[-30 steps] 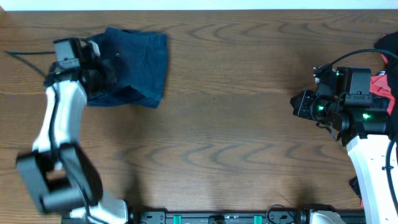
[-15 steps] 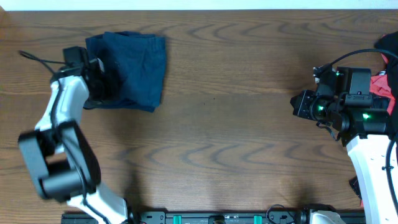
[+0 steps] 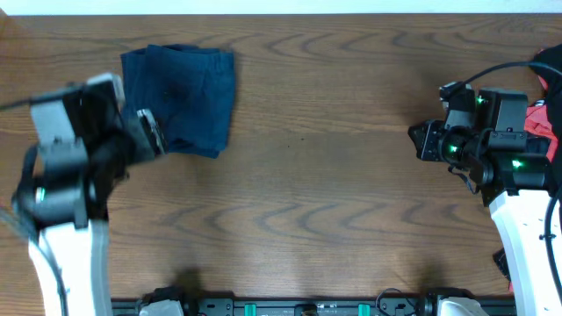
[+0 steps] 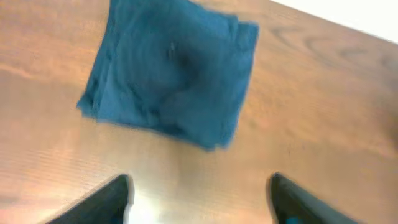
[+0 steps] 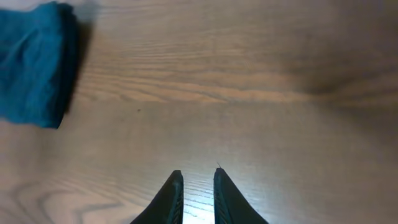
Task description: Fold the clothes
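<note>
The clothes (image 3: 180, 96) are dark navy shorts, folded into a compact square at the far left of the table. In the left wrist view the clothes (image 4: 171, 74) lie flat, well ahead of my left gripper (image 4: 200, 182). That gripper is open wide with only bare wood between its fingers. From overhead, my left gripper (image 3: 147, 132) hovers just off the bundle's near-left corner, apart from the cloth. My right gripper (image 3: 414, 140) is far to the right. In its wrist view the right gripper (image 5: 198, 174) shows a narrow gap holding nothing, and the clothes (image 5: 34, 62) sit at the far upper left.
A red-and-black garment (image 3: 544, 88) lies at the table's right edge behind the right arm. The wooden table (image 3: 307, 202) stretches bare between the two arms. A dark rail (image 3: 307, 307) runs along the near edge.
My left gripper has opened, let go of the shorts and drawn back toward the near left. The right gripper's fingers have parted slightly. The shorts stay folded in place.
</note>
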